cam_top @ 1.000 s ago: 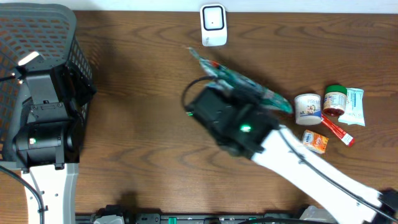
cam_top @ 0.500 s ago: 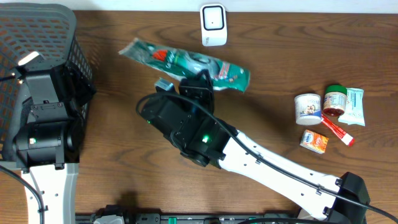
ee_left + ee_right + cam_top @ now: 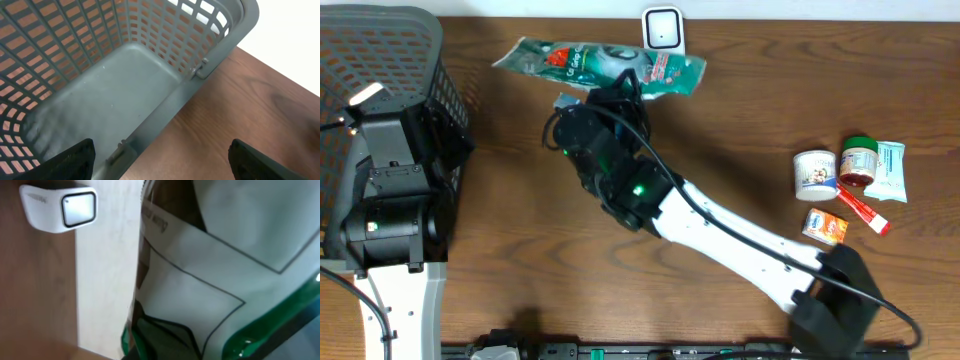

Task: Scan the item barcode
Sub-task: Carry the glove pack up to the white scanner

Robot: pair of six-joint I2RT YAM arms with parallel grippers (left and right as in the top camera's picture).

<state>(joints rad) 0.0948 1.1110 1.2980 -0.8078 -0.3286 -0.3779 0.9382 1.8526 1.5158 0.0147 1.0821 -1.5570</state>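
Note:
The item is a green and white plastic packet [image 3: 595,65], held off the table at the back, its right end just under the white scanner [image 3: 662,38]. My right gripper [image 3: 620,92] is shut on the packet's lower edge. In the right wrist view the packet [image 3: 215,275] fills most of the frame, with the scanner [image 3: 62,207] at the upper left facing the camera. No barcode is readable there. My left gripper [image 3: 165,167] stands open over the rim of the grey basket [image 3: 150,75], holding nothing.
The grey mesh basket [image 3: 425,60] fills the far left under the left arm [image 3: 395,190]. At the right lie a white tub [image 3: 814,172], a green-lidded jar [image 3: 859,160], a pale blue packet [image 3: 890,170], a red tube [image 3: 862,210] and an orange box [image 3: 827,227].
My right arm has swung the packet from the table's middle leftward and toward the back, ending beside the scanner. The left arm has stayed still.

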